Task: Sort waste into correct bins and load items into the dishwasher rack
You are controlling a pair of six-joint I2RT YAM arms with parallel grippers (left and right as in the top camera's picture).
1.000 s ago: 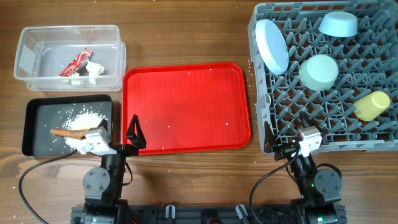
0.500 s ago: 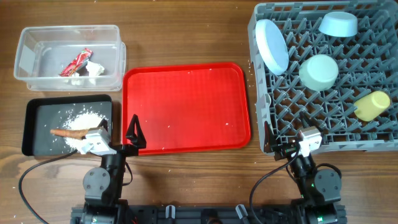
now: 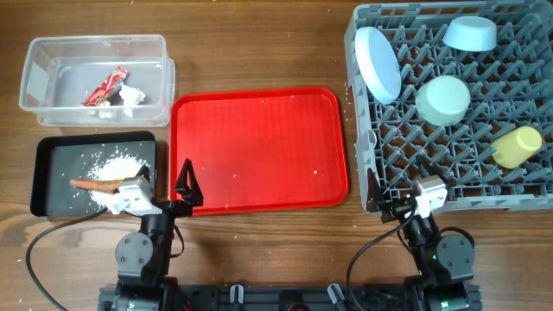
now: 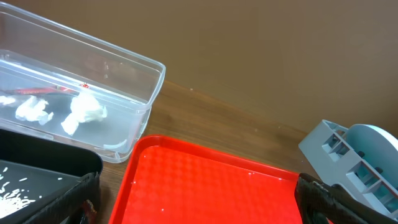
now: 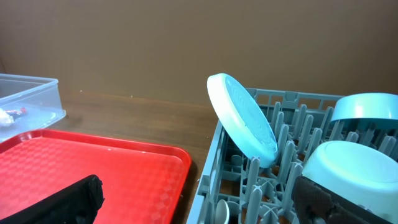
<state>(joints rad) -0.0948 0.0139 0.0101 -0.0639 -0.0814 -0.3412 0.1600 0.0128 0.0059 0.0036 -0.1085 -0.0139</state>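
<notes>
Overhead: nothing has shifted over the last second. The wrapper (image 3: 105, 86) lies in the clear tub (image 3: 34, 65), the crumbs (image 3: 117, 164) and carrot piece (image 3: 91, 183) in the black tray (image 3: 47, 151). The plate (image 3: 378, 65), blue bowl (image 3: 471, 34), green bowl (image 3: 443, 99) and cup (image 3: 517, 147) sit in the rack (image 3: 518, 194). The left gripper (image 3: 162, 186) and right gripper (image 3: 396, 197) rest by the near edge.

Left wrist: fingers (image 4: 81, 199) spread wide, holding nothing.

Right wrist: likewise spread and empty.

The task looks finished.

The dishwasher rack (image 3: 406, 160) runs off the overhead view at 12 and 3 o'clock. The left wrist view cuts the clear tub (image 4: 149, 93) at 9 o'clock, the pale blue plate (image 4: 379, 140) at 3 and the black tray (image 4: 50, 158) at 8. In the right wrist view, one of the fingers (image 5: 336, 199) hides the pale green bowl (image 5: 348, 165) in part.
</notes>
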